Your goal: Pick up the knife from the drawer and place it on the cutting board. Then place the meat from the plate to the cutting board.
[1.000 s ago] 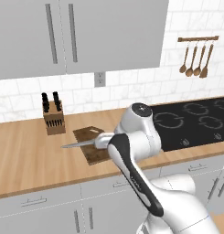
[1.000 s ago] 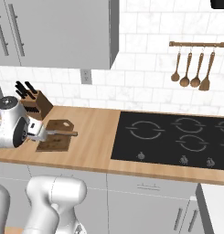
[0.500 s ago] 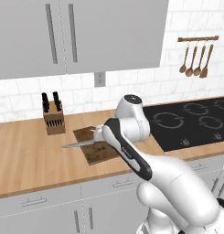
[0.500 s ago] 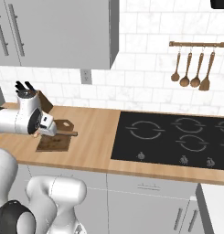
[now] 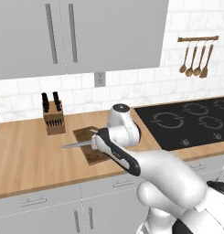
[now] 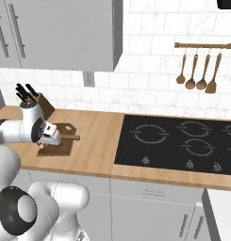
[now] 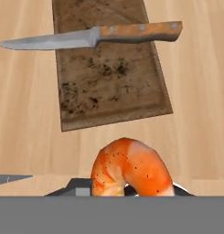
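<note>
The dark-brown cutting board (image 7: 109, 68) lies on the wooden counter. The knife (image 7: 93, 37) rests across its middle, brown handle to the right and silver blade running off the left edge. My gripper (image 7: 125, 191) is shut on the meat (image 7: 129, 167), a curled orange-red piece hanging just short of the board's near edge. From the left base view, the gripper (image 5: 96, 142) hovers over the board (image 5: 86, 136) and the knife blade (image 5: 77, 145) sticks out to the left. The right base view shows the gripper (image 6: 53, 136) above the board (image 6: 58, 149). The drawer and the plate are out of view.
A light wooden knife block (image 5: 53, 119) (image 6: 41, 106) stands at the wall behind the board. A black cooktop (image 5: 186, 123) (image 6: 183, 141) takes up the counter to the right. Wooden utensils (image 5: 195, 59) hang on the wall above it.
My arm has swung in over the cutting board, bringing the meat with it. The knife and board have stayed where they were.
</note>
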Controlling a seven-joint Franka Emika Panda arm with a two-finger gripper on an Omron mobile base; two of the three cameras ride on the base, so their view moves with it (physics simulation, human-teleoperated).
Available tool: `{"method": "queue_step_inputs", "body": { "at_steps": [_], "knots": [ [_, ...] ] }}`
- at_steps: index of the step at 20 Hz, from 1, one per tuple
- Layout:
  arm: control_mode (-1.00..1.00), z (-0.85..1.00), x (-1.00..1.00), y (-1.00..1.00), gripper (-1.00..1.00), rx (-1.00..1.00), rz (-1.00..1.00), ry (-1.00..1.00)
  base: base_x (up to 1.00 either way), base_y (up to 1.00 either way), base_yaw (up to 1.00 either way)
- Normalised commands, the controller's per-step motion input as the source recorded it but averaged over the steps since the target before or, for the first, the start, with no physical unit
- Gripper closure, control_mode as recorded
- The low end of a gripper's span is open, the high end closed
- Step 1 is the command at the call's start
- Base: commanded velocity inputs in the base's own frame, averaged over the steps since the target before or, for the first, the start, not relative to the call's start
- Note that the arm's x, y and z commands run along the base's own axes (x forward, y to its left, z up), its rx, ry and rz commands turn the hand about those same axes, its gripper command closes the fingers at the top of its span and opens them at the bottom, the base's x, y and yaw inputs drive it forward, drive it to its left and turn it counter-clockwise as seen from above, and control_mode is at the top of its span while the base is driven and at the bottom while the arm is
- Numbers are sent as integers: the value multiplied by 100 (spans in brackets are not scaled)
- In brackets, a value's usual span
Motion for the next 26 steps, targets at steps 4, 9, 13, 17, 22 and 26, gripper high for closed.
{"method": "queue_step_inputs", "body": {
  "at_steps": [4,9,13,17,22,26],
  "knots": [
    [-100,-36,65,10,100,-3,0,0,0,0,0],
    [-100,-31,67,34,100,-1,0,0,0,0,0],
    [-100,-21,26,35,100,0,0,0,0,0,0],
    [-100,-33,39,14,100,0,0,0,0,0,0],
    [-100,-41,31,0,100,0,0,0,0,0,0],
    [-100,-41,39,0,-100,0,0,0,0,0,0]
  ]
}}
